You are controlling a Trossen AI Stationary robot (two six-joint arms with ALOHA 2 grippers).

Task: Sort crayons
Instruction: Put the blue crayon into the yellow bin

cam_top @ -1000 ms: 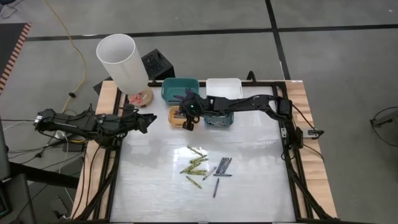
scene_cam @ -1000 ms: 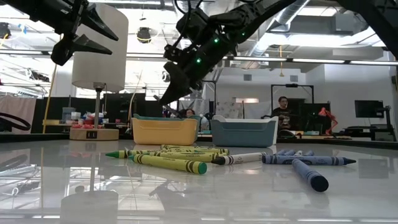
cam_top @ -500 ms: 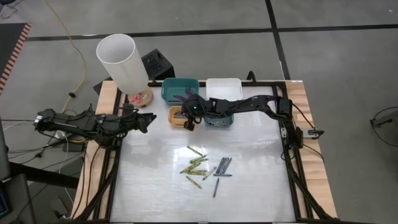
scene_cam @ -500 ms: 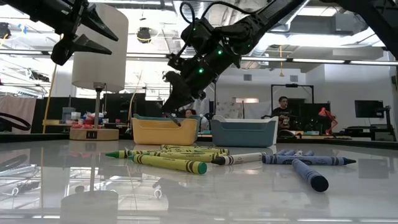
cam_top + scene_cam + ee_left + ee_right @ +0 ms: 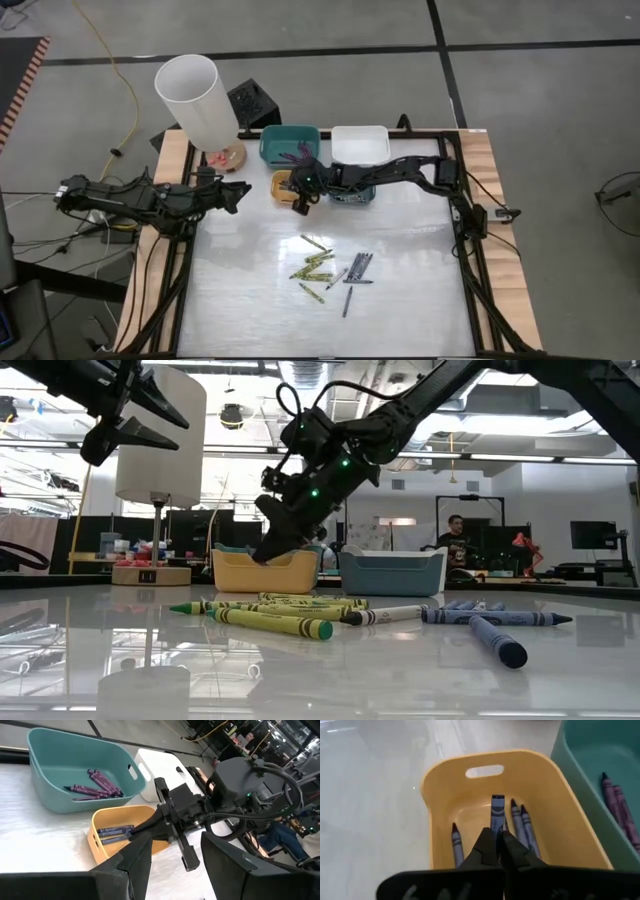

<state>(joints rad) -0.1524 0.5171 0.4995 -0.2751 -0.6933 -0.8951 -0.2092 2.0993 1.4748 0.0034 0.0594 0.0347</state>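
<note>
Reaching over the small yellow plastic bin (image 5: 510,815), the right pincer (image 5: 496,849) is clenched on a short blue-grey crayon (image 5: 497,812), whose long axis runs straight out from the fingertips, its flat dark end pointing toward the bin's slotted far wall. Three more blue crayons (image 5: 520,825) lie lengthwise on the bin floor. Purple crayons (image 5: 97,784) lie in the teal bin (image 5: 50,805). Yellow-green and blue crayons (image 5: 330,268) lie loose mid-desk (image 5: 250,300). The left pincer (image 5: 235,195) hangs released near the desk's left edge.
</note>
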